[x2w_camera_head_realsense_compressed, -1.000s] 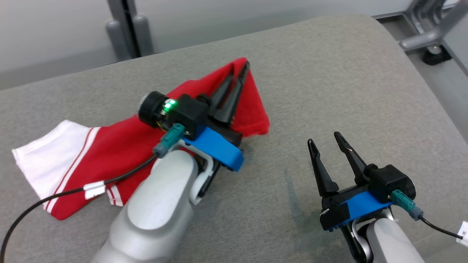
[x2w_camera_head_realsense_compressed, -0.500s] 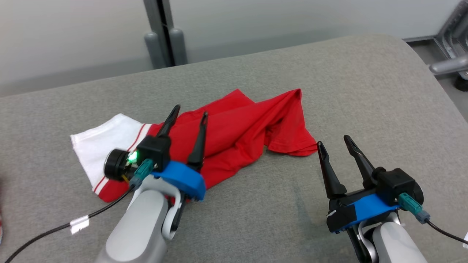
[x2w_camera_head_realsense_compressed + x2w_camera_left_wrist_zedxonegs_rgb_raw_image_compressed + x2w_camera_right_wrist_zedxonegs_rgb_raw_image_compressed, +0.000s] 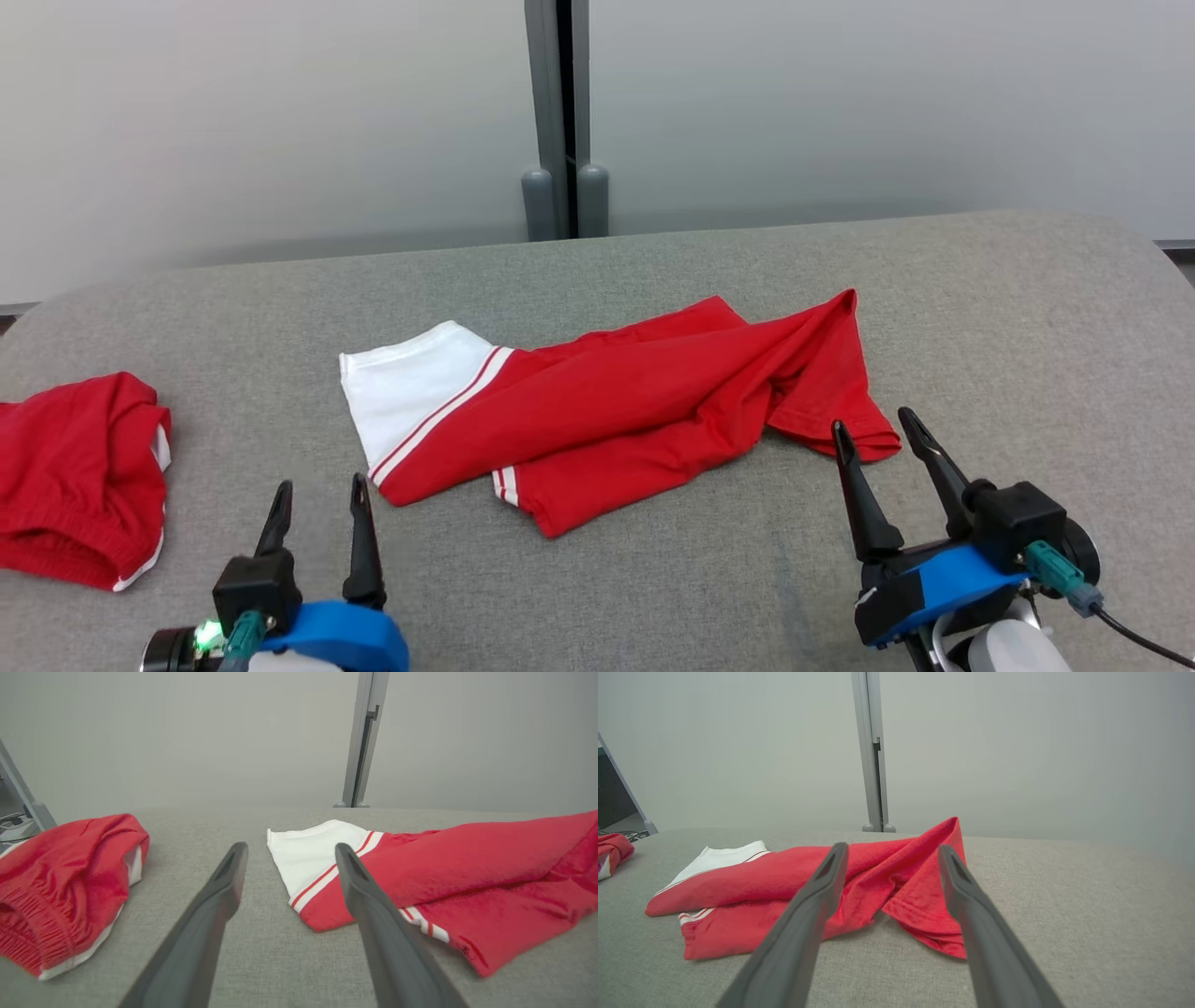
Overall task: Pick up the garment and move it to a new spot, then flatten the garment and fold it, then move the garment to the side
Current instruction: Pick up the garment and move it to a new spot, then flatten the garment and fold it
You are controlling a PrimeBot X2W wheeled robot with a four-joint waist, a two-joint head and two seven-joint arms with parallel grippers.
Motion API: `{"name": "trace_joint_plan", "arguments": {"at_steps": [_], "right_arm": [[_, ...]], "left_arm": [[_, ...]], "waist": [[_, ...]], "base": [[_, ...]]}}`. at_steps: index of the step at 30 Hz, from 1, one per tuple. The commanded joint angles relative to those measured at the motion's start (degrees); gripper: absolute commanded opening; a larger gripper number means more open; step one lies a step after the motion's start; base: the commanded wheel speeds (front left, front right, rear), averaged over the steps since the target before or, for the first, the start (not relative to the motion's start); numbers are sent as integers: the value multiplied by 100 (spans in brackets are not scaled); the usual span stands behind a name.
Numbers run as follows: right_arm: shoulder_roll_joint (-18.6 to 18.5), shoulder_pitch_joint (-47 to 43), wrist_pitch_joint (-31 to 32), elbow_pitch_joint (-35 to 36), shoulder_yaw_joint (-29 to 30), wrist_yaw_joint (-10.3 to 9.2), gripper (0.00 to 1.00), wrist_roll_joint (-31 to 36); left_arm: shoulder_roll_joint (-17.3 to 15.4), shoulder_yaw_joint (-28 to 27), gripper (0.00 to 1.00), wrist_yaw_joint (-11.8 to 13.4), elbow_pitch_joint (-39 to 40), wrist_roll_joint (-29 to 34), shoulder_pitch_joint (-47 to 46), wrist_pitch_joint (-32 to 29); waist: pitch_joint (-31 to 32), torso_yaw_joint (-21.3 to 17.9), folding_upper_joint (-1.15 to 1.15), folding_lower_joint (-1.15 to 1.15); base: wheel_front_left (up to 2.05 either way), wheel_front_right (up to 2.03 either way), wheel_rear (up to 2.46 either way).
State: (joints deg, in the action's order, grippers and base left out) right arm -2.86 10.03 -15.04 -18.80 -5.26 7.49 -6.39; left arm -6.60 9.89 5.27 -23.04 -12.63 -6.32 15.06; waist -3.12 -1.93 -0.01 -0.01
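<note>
Flanking garment (image 3: 607, 411) — both jaws, parted.

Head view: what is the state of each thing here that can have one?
Red and white garment: lying rumpled and loosely folded on the grey surface, held by nothing.
Second red garment: bunched in a heap at the left, untouched.
Left gripper: open, empty, apart from both garments.
Right gripper: open, empty, by the first garment's right corner.

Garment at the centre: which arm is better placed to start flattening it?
Probably the right. The right gripper is open, fingertips beside the bunched red end of the garment, which needs spreading. The left gripper, also open, sits back from the flat white end.
</note>
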Motion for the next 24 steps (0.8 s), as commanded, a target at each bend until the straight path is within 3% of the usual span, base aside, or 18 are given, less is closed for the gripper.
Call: {"name": "trace_joint_plan", "arguments": {"at_steps": [1, 12, 24], "right_arm": [[-8, -116, -20, -19, 30, 0, 100, 27], [-7, -332, -20, -103, 109, 0, 100, 59], [-6, 28, -20, 43, 83, 0, 100, 79]], "left_arm": [[39, -132, 100, 34, 84, 76, 177, 18], [228, -590, 100, -126, 293, 432, 854, 18], [305, -765, 100, -573, -400, 350, -243, 18]], "waist": [[58, 41, 1, 1], [195, 152, 1, 1], [-535, 33, 1, 1]], "base": [[0, 0, 0], [0, 0, 0], [0, 0, 0]]}}
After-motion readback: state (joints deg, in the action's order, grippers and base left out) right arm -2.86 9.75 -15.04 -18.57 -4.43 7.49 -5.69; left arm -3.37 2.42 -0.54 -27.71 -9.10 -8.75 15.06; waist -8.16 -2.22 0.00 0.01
